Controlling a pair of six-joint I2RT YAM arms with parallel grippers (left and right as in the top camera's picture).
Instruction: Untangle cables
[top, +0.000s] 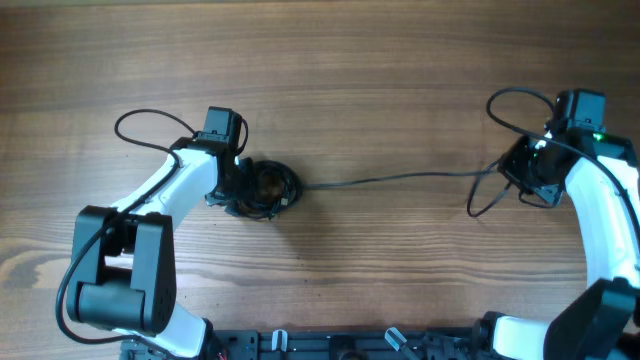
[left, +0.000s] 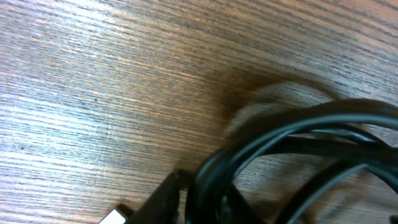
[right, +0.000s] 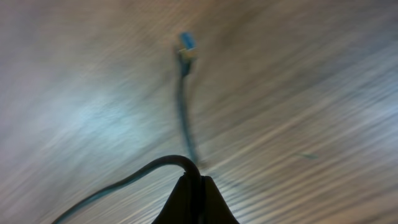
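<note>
left arm (top: 150, 200): white and black, reached in from the lower left, with the wrist turned toward the table centre.
left fingers (top: 237, 188): set against the left edge of the cable bundle. The tips are hidden under the wrist from overhead and are not made out in the left wrist view. Whether they are open or gripping cannot be told.
cable bundle (top: 266, 188): a tight coil of thin black cables, laid on the table left of centre. In the left wrist view, glossy black strands are seen crossing over each other, close to the lens and blurred.
silver-tipped plug (left: 121, 216): a black body with a silver tip, cut off by the bottom edge of the left wrist view, just beside the strands.
right arm (top: 600, 210): reached in from the lower right.
right fingers (right: 193, 196): closed and pinched on the stretched cable, which is seen leaving the tips and arcing off to the lower left.
stretched cable (top: 400, 179): one thin black line, run from the bundle's right side across the middle of the table to the right fingers.
slack loop (top: 478, 200): thin cable curved down and left, just beside the right fingers.
blue-tipped plug (right: 185, 42): seen at the end of a thin strand running away from the right fingers in the right wrist view. It is heavily blurred.
arm wiring (top: 140, 122): a thicker black lead looped behind the left wrist, with a similar loop by the right wrist.
table (top: 380, 80): brown wood grain.
</note>
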